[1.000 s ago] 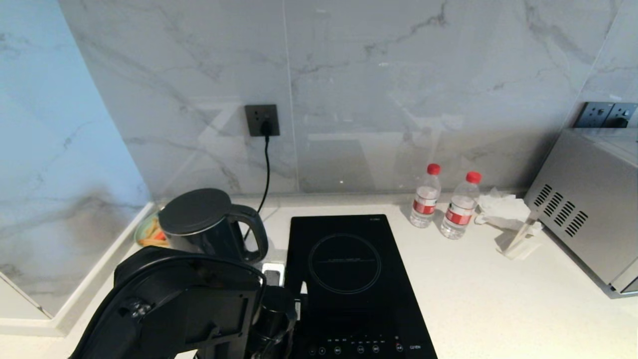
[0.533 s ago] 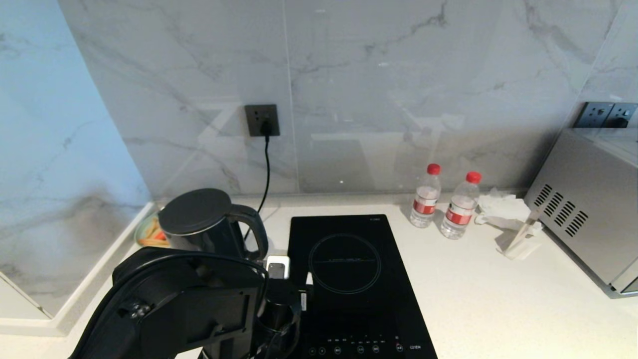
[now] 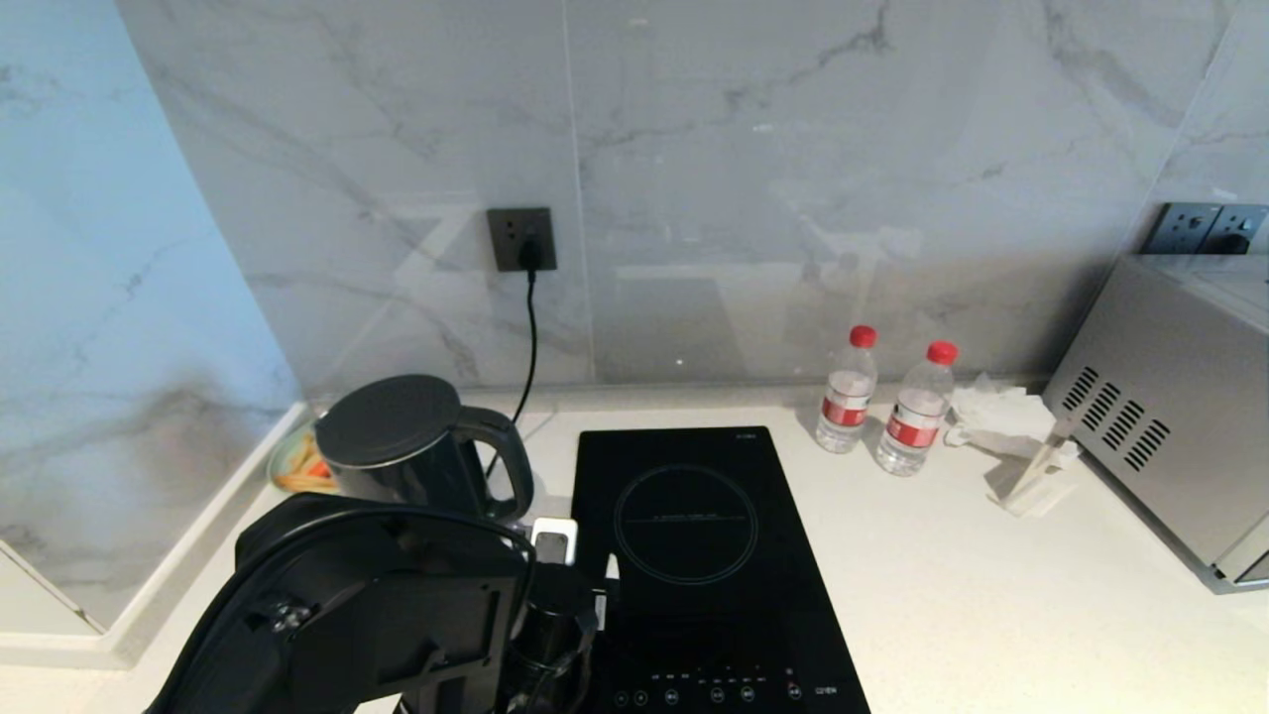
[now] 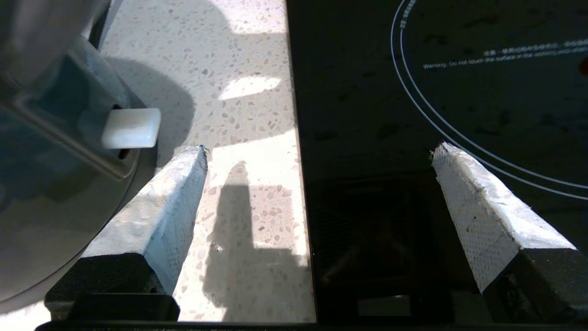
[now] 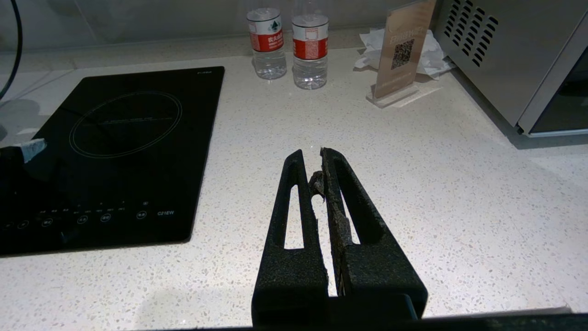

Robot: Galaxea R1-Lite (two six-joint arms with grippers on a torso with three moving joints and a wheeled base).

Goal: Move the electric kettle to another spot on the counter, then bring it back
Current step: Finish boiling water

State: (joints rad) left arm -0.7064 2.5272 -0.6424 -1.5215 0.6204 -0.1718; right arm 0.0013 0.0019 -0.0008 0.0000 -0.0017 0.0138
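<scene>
Standing upright at the back left of the counter, the electric kettle has its long axis vertical, its loop handle pointing right toward the induction hob. The left gripper sits low just beside the kettle's foot, jaws spread wide, one finger over the counter, the other over the hob, holding nothing. The right gripper hangs over bare counter, fingers pressed together, empty.

Left arm: bulky black housing, black cable looped over; white-padded fingers. Right fingers: black, slotted.
</scene>
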